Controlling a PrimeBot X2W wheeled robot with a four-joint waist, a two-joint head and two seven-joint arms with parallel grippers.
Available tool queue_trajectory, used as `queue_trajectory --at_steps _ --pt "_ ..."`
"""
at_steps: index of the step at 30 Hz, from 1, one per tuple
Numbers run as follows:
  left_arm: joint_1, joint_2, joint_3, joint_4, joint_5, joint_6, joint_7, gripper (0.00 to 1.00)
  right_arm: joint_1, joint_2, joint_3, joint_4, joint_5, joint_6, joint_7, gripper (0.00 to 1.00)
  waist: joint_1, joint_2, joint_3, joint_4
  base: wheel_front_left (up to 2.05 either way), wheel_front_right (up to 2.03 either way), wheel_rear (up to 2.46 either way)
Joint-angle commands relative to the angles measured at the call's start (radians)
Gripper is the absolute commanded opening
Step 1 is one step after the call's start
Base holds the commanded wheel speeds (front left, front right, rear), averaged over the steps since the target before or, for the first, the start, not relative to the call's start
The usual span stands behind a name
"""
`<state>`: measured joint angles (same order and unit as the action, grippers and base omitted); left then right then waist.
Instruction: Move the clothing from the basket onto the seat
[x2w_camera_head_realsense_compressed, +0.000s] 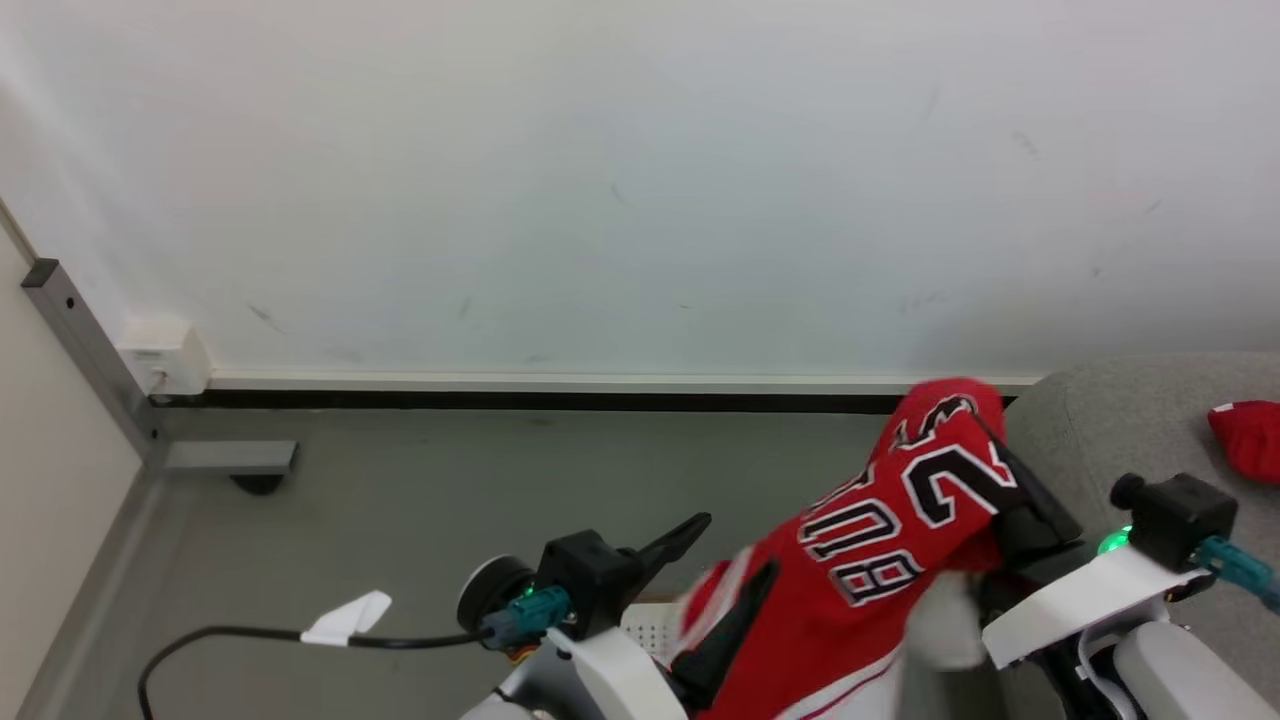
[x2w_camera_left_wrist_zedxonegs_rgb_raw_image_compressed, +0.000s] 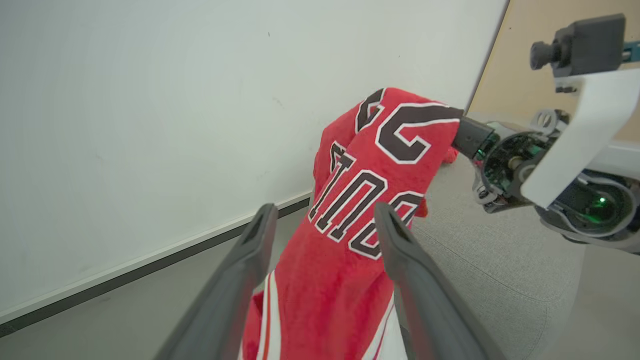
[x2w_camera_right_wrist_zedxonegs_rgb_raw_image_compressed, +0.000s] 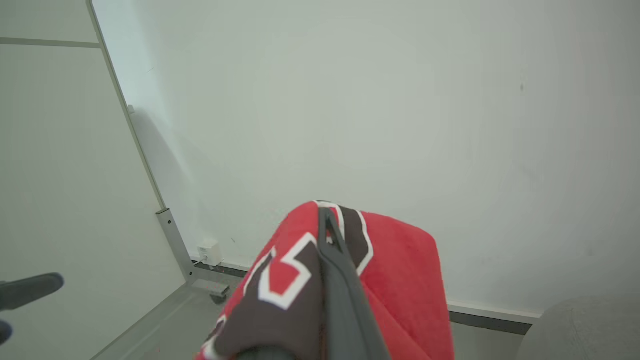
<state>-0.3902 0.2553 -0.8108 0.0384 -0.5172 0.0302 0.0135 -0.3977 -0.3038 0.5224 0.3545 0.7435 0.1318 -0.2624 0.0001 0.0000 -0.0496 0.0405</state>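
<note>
Left: my left gripper (x2w_camera_left_wrist_zedxonegs_rgb_raw_image_compressed: 325, 210) stands wide open and holds nothing, with the jersey (x2w_camera_head_realsense_compressed: 880, 560) hanging beyond its spread fingers. Centre: my right gripper (x2w_camera_right_wrist_zedxonegs_rgb_raw_image_compressed: 327, 220) is clamped on the jersey's top fold, aloft beside the seat's (x2w_camera_head_realsense_compressed: 1130, 420) left edge, not yet on it. Right: another red garment (x2w_camera_head_realsense_compressed: 1250, 440) already lies on the seat. What remains in the basket (x2w_camera_head_realsense_compressed: 648, 632) I cannot tell.

Bare test room, more lab than home: a plain, scuffed white wall (x2w_camera_head_realsense_compressed: 640, 180) meets a grey floor (x2w_camera_head_realsense_compressed: 450, 470) along a dark skirting strip (x2w_camera_head_realsense_compressed: 550, 401). A grey drilled metal post (x2w_camera_head_realsense_compressed: 85, 350) edges a beige partition panel (x2w_camera_head_realsense_compressed: 50, 520). A surface-mounted socket box (x2w_camera_head_realsense_compressed: 165, 355), a tagged black cable (x2w_camera_head_realsense_compressed: 230, 632) and a grey upholstered seat (x2w_camera_head_realsense_compressed: 1130, 420) furnish it.
</note>
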Motion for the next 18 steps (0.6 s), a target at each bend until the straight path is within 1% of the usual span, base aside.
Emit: queue_trajectory --at_steps 1,8,18 --pt "0.013 -0.008 -0.001 0.010 0.010 0.005 -0.014 1.00 0.012 -0.010 -0.020 -0.013 -0.001 -0.002 -0.003 0.00 -0.0001 0.0000 0.002 -0.008 0.00 0.00 0.00" --pt "0.029 -0.039 -0.026 0.051 0.003 -0.004 -0.046 1.00 0.029 -0.053 -0.078 -0.068 -0.020 -0.002 -0.003 0.00 -0.0001 0.0000 0.007 -0.056 0.00 0.00 0.00" --pt "-0.001 -0.075 -0.047 0.096 0.011 -0.019 -0.083 1.00 0.051 -0.096 -0.131 -0.143 -0.028 -0.002 0.012 0.00 -0.0001 0.0000 0.023 -0.181 0.00 0.00 0.00"
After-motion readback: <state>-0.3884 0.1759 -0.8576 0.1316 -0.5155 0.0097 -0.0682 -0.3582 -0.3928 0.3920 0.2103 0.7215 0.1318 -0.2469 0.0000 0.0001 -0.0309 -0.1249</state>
